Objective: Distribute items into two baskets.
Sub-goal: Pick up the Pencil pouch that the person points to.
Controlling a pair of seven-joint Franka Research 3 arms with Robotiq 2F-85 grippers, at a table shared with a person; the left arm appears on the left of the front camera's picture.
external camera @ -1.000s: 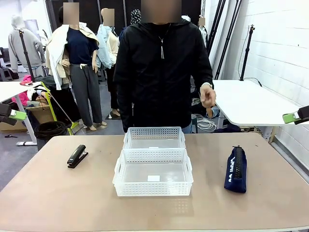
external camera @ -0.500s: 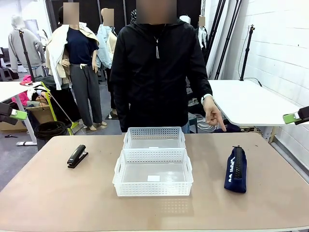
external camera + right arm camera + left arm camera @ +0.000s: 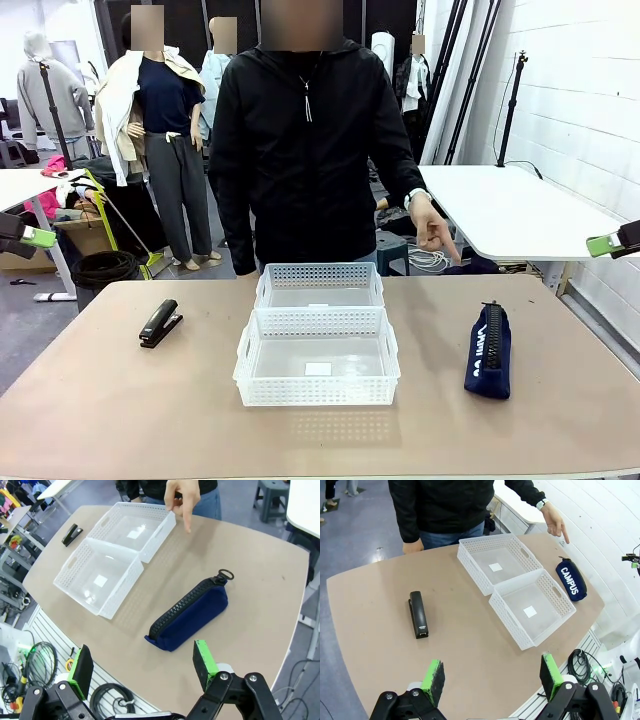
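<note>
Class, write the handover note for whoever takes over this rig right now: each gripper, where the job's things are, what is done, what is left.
Left gripper: open, empty, raised at the left side of the table.
Right gripper: open, empty, raised at the right side.
Black stapler: on the table, left of the baskets.
Navy CAMPUS pouch: on the table, right of the baskets.
Near white basket and far white basket: side by side mid-table, neither item inside.
Person's hand: points down toward the pouch's side.
Done: nothing. Left: both items into baskets.

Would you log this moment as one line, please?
left gripper open | right gripper open | baskets empty | stapler, pouch on table | person's hand pointing down
</note>
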